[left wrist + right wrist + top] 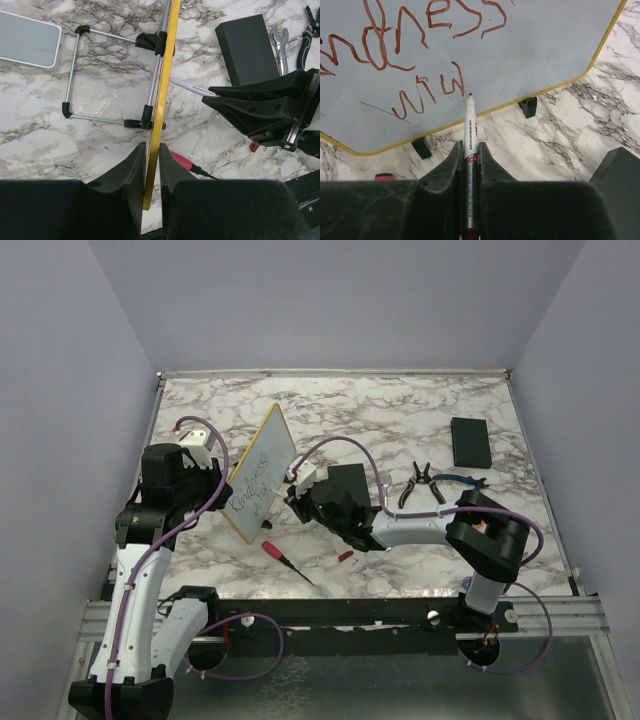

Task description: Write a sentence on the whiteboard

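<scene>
The left tool (152, 150) was clenched on the yellow frame of the whiteboard (272, 440), which stood tilted on a wire stand (147, 40) toward 9 o'clock on the counter (400, 405). The sentence (250, 483) ran in 2 lines. The right tool (469, 147), grasping a marker (470, 120), held its tip at the right end of the lower line. Probably best: brace the frame, press lightly, stroke slowly.

- Desk (400, 410): white marble-look top, grey veins.
- Far R: black slab (470, 441). Pliers (420, 483) & wrench (281, 42) side by side, nearer centre.
- L-centre: wire stand (73, 67) w/ whiteboard (262, 475) propped on it.
- Front: red-handled screwdriver (285, 560), small red cap (345, 556) nearby.
</scene>
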Controlling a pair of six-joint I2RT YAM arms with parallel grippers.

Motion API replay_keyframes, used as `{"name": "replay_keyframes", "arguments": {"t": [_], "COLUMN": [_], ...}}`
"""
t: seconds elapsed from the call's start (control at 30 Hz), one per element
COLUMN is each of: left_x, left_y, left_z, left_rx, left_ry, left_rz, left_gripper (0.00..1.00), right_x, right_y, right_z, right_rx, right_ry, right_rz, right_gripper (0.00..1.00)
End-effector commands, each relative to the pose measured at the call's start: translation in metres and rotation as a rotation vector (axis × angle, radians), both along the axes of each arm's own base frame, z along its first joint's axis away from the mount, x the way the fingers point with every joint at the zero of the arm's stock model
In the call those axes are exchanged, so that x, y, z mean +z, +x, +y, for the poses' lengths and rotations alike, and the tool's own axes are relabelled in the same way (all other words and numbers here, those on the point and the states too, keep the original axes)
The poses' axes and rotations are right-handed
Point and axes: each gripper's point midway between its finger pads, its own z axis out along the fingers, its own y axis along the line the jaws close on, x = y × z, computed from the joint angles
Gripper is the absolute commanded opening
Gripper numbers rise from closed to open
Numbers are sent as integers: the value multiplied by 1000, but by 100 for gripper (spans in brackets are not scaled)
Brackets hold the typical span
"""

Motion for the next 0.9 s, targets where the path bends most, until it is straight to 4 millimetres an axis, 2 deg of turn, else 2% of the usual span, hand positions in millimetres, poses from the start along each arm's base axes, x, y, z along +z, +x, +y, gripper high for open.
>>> {"name": "replay_keyframes", "arguments": {"t": [0.0,0.13,0.87], "left_x": [-3,-2,-2], "left_y": [-6,-6,-6], "left_z": [-5,-5,-6], "left_rx": [-31,-33,-38], "left_ry": [-11,-10,-12], "left_rz": [9,6,7], "left_gripper": [17,16,13], "right_x": [21,27,23], "right_y": [2,1,13], "right_z": [-9,-6,11], "right_rx": [-28,-9,9], "right_ry": [41,50,44], "right_rz": [-32,-41,-44], "right_gripper": [1,1,1]}}
